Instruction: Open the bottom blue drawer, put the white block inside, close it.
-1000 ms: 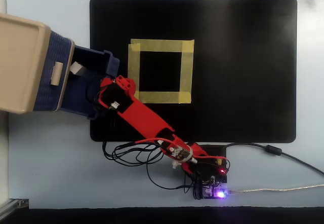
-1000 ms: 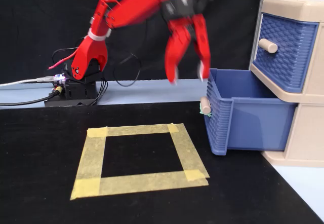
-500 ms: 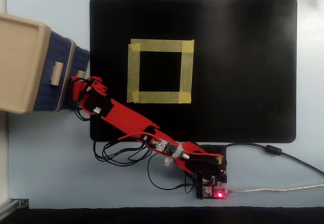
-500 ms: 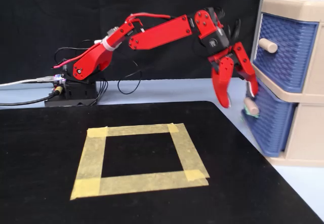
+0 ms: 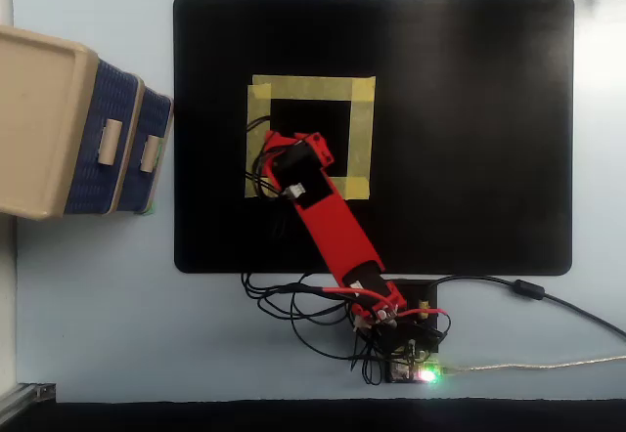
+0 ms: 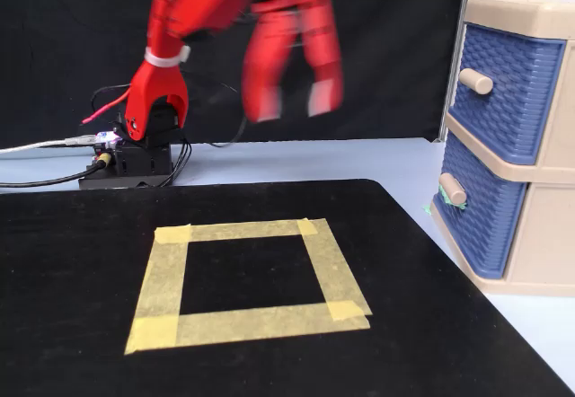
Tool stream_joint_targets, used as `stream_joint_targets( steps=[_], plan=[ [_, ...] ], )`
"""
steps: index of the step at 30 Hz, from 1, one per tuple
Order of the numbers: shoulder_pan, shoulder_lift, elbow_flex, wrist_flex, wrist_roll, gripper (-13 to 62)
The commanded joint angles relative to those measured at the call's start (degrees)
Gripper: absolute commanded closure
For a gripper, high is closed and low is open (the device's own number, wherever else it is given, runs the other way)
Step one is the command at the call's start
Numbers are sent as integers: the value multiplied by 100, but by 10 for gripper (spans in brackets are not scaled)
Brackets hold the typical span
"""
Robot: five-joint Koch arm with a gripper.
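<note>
The bottom blue drawer [image 6: 481, 213] is the lowest one of the beige cabinet [image 6: 548, 262] and stands shut, its small beige handle [image 6: 452, 189] facing the mat. In the overhead view the drawer [image 5: 156, 119] is at the far left. My red gripper [image 6: 292, 110] hangs in the air above the far side of the yellow tape square [image 6: 252, 321]. It is blurred, its jaws are spread, and nothing is between them. In the overhead view the wrist [image 5: 293, 158] covers the jaws. The white block shows in neither view.
The upper blue drawer [image 6: 512, 92] is shut too. A black mat [image 5: 469, 139] covers the table's middle. The arm's base [image 5: 401, 339] with loose cables [image 5: 293, 305] sits at the mat's near edge in the overhead view. Green tape [image 6: 429, 207] marks the cabinet's foot.
</note>
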Motion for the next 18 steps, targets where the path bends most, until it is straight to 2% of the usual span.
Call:
stream_joint_targets(
  steps=[1, 5, 11, 16, 18],
  plan=[
    [439, 1134, 905, 352, 1477, 154],
    [1705, 2751, 3946, -308, 3067, 155],
    [2206, 4808, 7849, -1705, 3621, 152],
    [2426, 6100, 9703, -1969, 3595, 152],
    [2681, 6126, 9958, -1907, 3612, 152]
  ],
)
